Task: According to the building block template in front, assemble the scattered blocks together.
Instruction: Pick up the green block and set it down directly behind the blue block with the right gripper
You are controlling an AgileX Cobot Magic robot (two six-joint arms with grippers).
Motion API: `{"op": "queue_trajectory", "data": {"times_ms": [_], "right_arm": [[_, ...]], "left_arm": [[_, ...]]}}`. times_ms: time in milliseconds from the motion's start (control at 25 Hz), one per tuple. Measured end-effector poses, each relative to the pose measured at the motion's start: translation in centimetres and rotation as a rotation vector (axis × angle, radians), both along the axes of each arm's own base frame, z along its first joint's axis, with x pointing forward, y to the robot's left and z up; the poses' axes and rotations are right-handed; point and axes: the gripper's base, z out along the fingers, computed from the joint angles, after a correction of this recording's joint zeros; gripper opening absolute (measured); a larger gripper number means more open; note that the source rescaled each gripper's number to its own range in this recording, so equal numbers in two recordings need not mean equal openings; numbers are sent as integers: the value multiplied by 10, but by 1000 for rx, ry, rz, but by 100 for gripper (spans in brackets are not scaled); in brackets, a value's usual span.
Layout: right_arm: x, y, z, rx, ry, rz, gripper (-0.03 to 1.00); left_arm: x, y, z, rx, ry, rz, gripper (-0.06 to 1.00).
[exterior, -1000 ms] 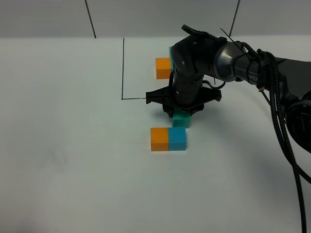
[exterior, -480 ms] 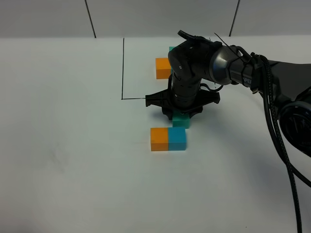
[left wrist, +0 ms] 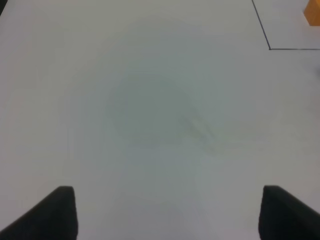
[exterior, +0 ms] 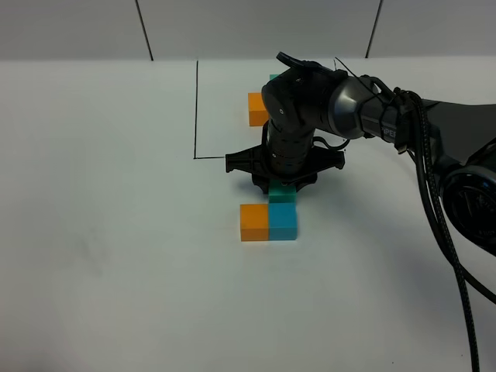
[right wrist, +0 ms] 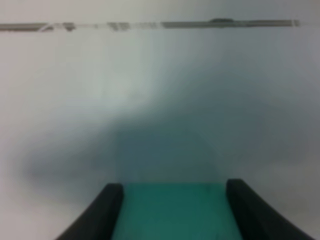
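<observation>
The teal-green block [exterior: 282,194] is held in my right gripper [exterior: 283,186], which is shut on it; it hangs or rests just behind the blue block [exterior: 283,222]. An orange block [exterior: 253,222] sits against the blue one's left side. In the right wrist view both fingers clamp the teal-green block [right wrist: 172,212]. The template's orange cube [exterior: 259,108] and a sliver of its teal cube [exterior: 273,77] show inside the black frame line [exterior: 196,108]; the arm hides its blue cube. My left gripper [left wrist: 170,212] is open over bare table.
The right arm's black body stretches from the right edge across the picture's upper right, and its cables hang down at the lower right. The white table [exterior: 116,256] spreads wide to the left and front. The frame corner [left wrist: 270,48] shows in the left wrist view.
My right gripper has shifted slightly left with the teal-green block, which now lines up behind the blue block. The orange and blue pair has not moved.
</observation>
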Motion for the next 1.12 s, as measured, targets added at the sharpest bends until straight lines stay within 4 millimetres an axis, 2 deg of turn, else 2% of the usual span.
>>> {"op": "queue_trajectory", "data": {"times_ms": [1120], "right_arm": [[-5,2,-1,-24,27,9,0]], "left_arm": [[0,0,0,1,0,1,59]]}}
